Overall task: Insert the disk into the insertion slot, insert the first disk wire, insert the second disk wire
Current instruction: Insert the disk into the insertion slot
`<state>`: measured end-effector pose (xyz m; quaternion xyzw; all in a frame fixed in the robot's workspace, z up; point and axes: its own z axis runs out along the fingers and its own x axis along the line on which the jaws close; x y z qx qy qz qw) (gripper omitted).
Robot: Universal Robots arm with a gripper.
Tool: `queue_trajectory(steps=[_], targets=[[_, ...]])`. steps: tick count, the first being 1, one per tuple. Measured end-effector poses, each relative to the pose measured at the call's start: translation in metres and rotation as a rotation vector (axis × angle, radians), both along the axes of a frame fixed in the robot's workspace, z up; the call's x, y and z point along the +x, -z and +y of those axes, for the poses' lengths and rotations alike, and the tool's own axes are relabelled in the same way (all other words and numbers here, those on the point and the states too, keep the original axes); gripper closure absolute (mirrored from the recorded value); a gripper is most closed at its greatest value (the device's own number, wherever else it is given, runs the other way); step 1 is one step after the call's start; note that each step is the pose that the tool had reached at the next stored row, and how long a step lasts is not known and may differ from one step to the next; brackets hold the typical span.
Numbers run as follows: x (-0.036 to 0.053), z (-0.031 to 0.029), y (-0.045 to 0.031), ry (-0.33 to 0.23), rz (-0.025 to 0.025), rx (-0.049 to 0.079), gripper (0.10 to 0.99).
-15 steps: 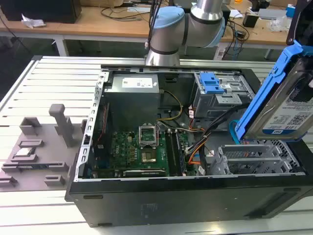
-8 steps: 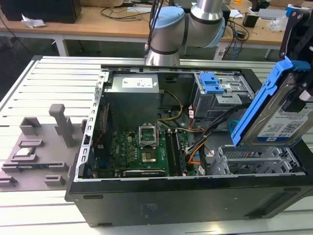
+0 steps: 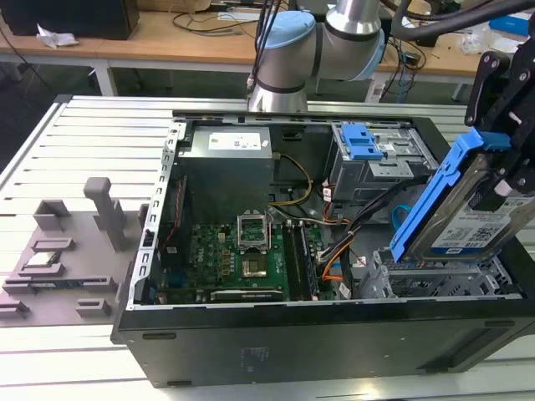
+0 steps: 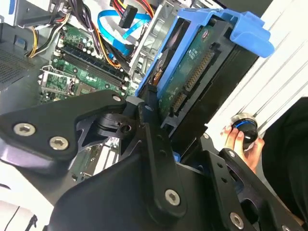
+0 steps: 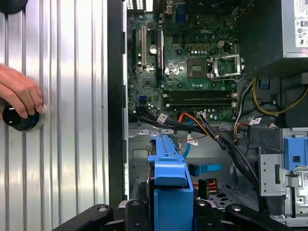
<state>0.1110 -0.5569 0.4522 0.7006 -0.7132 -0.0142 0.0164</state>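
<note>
- The black gripper (image 3: 504,159) is clenched on the disk (image 3: 472,219), a flat silver hard drive with a white label in a bright blue plastic frame, tilted over the open black computer case (image 3: 251,351).
- Its lower edge hangs just above the insertion slot (image 3: 418,284), a silver perforated sheet-metal cage; I judge it not yet seated, so the first step is unfinished.
- The first disk wire (image 5: 199,124), an orange, red and black bundle, and the second disk wire (image 5: 208,168), a thin flat blue cable, lie loose inside the case, neither plugged in.
- The case also holds a green motherboard (image 3: 209,251) and a taller grey bay with a blue latch (image 3: 376,171).
</note>
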Motion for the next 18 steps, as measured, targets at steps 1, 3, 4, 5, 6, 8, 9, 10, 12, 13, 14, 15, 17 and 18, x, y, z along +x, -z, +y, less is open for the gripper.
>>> queue_trajectory(steps=[1, 3, 4, 5, 6, 8, 9, 10, 12, 13, 14, 15, 17, 18], targets=[[0.0014, 0.0011, 0.0033, 0.000, 0.0002, 0.000, 0.729], [0.0018, 0.0016, 0.0062, -0.001, 0.0002, 0.000, 0.729], [0.0018, 0.0020, 0.0082, -0.002, 0.0002, 0.000, 0.729], [0.0019, 0.0025, 0.0096, -0.002, 0.0002, 0.000, 0.729], [0.0019, 0.0034, 0.0112, -0.004, 0.0002, 0.000, 0.729], [0.0020, 0.0052, 0.0134, -0.010, 0.0002, 0.000, 0.729], [0.0020, 0.0062, 0.0142, -0.013, 0.0002, 0.000, 0.729], [0.0020, 0.0069, 0.0150, -0.015, 0.0002, 0.000, 0.729], [0.0019, 0.0083, 0.0183, -0.017, 0.0002, 0.000, 0.729], [0.0019, 0.0084, 0.0195, -0.017, 0.0002, 0.000, 0.729], [0.0019, 0.0085, 0.0206, -0.017, 0.0002, 0.000, 0.729], [0.0019, 0.0085, 0.0223, -0.017, 0.0002, 0.000, 0.729], [0.0019, 0.0086, 0.0285, -0.017, 0.0002, 0.000, 0.729], [0.0019, 0.0086, 0.0304, -0.017, 0.0003, 0.000, 0.729]])
